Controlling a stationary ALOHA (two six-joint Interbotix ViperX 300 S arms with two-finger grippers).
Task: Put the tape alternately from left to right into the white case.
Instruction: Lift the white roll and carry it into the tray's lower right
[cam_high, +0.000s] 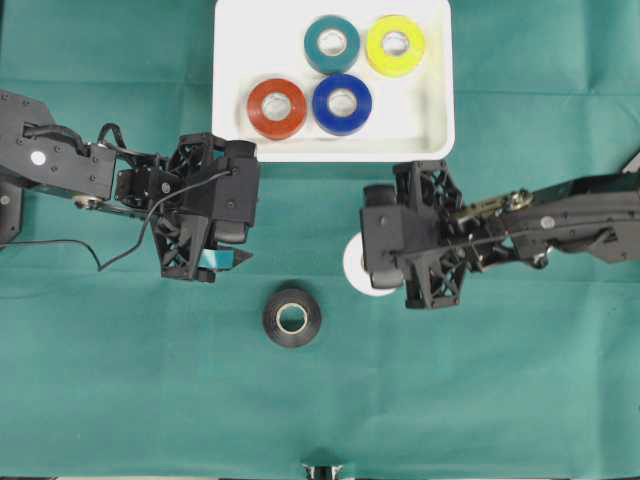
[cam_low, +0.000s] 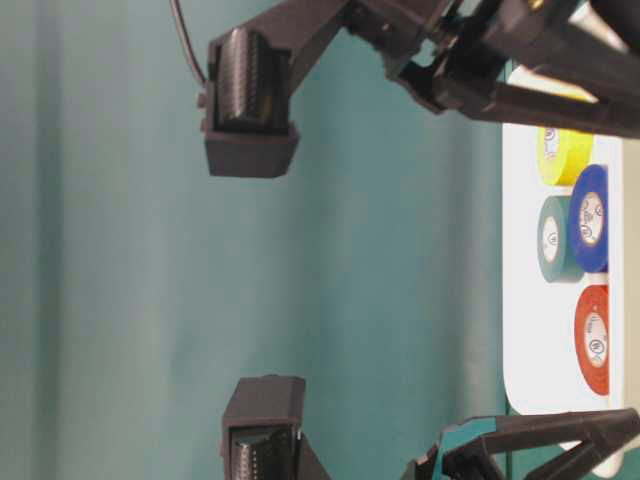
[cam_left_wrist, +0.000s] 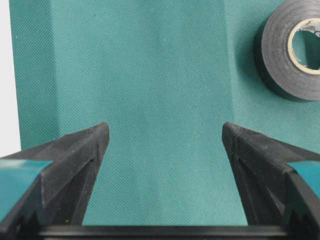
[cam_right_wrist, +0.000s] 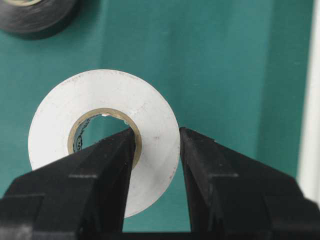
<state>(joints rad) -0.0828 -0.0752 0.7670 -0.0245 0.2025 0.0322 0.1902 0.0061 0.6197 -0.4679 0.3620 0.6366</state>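
Tape rolls: we are seeing orange-red (cam_high: 277, 107), blue (cam_high: 342, 103), teal (cam_high: 332, 43) and yellow (cam_high: 395, 45) sitting in the white case (cam_high: 436, 120). Right fingers (cam_right_wrist: 156, 142) are clamping the white roll (cam_right_wrist: 150, 115), mostly hidden overhead under that arm. Left fingers (cam_left_wrist: 165, 137) are standing wide apart, gripping nothing. Black roll (cam_high: 292, 317) is lying on the bench (cam_high: 500, 400), cut off in both wrist views.

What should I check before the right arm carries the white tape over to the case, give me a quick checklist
1. Right gripper shut on the white tape, one finger through the core: ok.
2. Free space in the white case, left of the teal roll: ok.
3. Left gripper open, holding nothing: ok.
4. Black tape on the cloth, apart from both arms: ok.
5. White tape lifted off the cloth: ok.
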